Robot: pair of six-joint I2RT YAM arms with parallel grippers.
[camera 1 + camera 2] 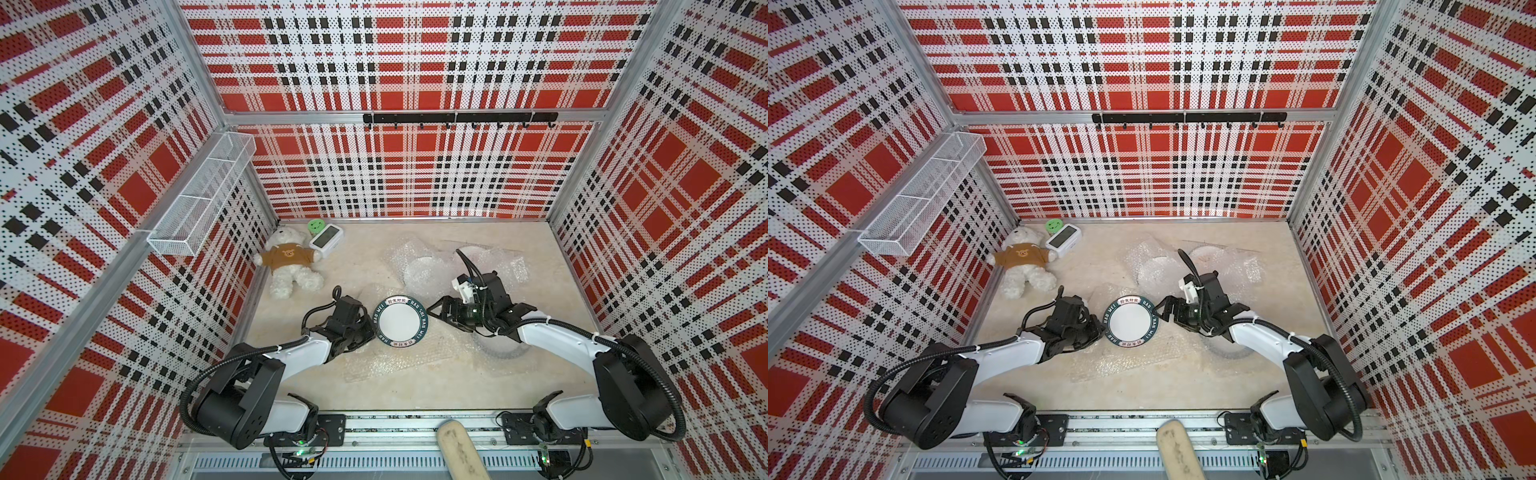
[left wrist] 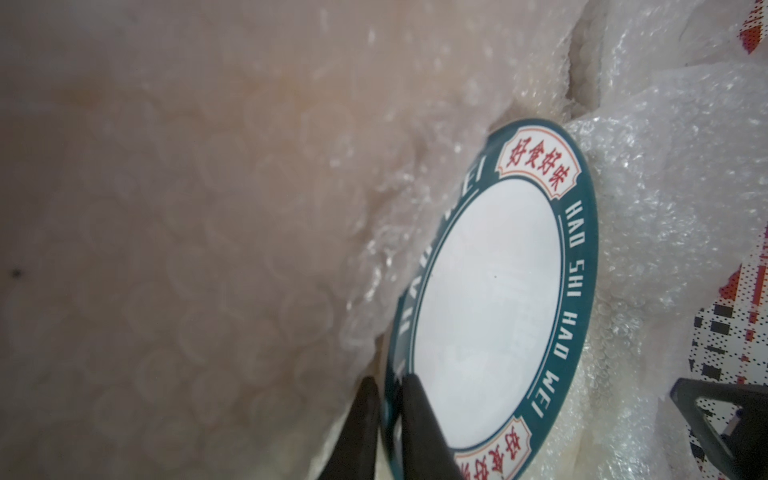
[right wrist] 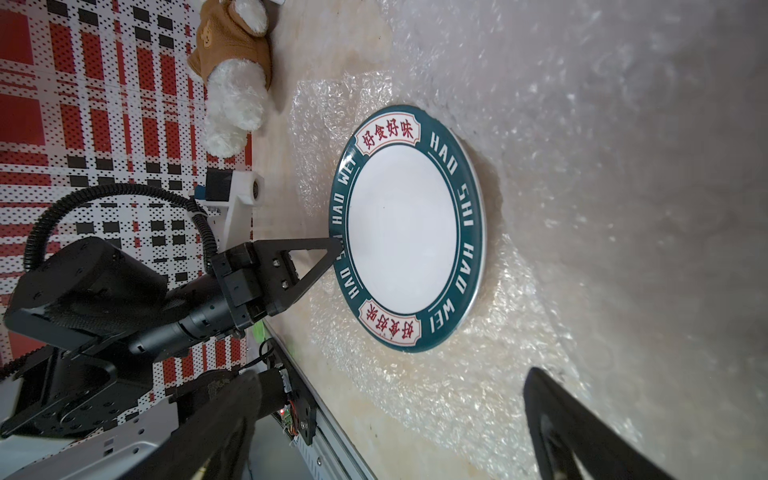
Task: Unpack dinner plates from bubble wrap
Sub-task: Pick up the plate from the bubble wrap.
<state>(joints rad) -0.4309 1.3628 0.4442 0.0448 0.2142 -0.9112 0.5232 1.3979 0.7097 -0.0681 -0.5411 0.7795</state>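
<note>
Teal-rimmed round white dinner plate (image 1: 400, 321) lies uncovered on opened clear bubble wrap sheet (image 1: 419, 357), mid counter (image 1: 361, 262). Left jaws pinch plate rim on left arm's side; right jaws gape wide beside opposite edge, empty. Step seems lifting plate off wrap. Next move calls for gentle raise, wrap held down.

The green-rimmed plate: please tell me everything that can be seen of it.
The plate is round, glossy, ceramic-looking, with a white centre and a dark green rim band bearing white letters HAO SHI HAO WEI and two red-character labels. It rests face up on bubble wrap, unwrapped. The left gripper pinches its rim.
</note>
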